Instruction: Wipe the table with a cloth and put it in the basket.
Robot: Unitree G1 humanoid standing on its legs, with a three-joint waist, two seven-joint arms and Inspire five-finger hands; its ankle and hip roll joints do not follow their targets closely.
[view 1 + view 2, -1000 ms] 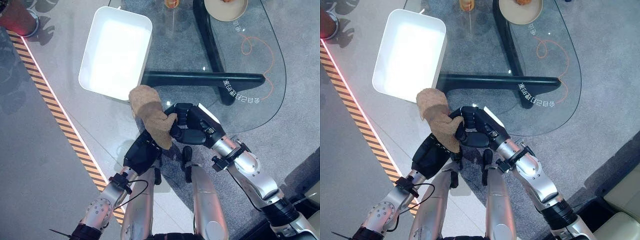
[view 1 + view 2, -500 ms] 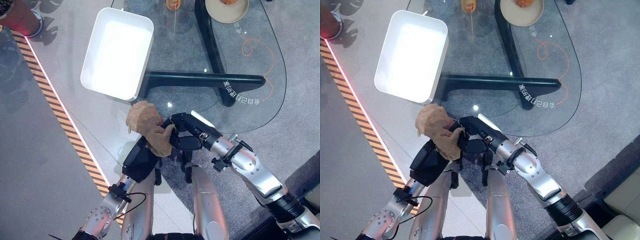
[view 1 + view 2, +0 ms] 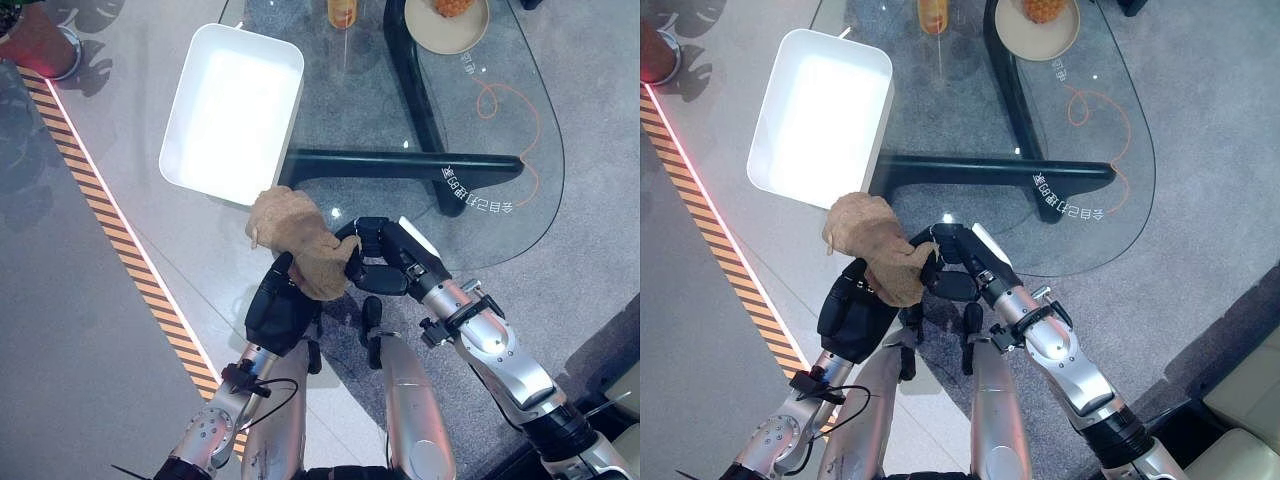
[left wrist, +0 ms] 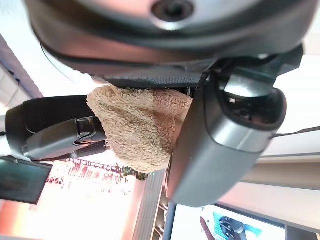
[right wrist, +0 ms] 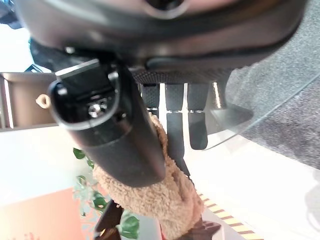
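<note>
A tan fuzzy cloth (image 3: 295, 238) hangs bunched between my two hands, just off the near edge of the glass table (image 3: 520, 215) and just short of the white basket (image 3: 178, 168). My left hand (image 3: 278, 310) comes up from below, and in its wrist view the cloth (image 4: 140, 125) sits loosely by its open thumb (image 4: 220, 140). From the right, my right hand (image 3: 388, 262) curls its fingers onto the cloth's other side. In the right wrist view the cloth (image 5: 160, 200) lies between that thumb (image 5: 110, 130) and the fingers (image 5: 180, 117).
The table stands on a black base (image 3: 400, 160). At its far end are a plate with food (image 3: 447, 22) and an orange glass (image 3: 342, 10). An orange printed line loops on the glass. A striped floor line (image 3: 130, 260) runs along the left.
Both hands have stayed together on the cloth. The left hand has come up closer under it, and the cloth is more bunched. The view has shifted a little.
</note>
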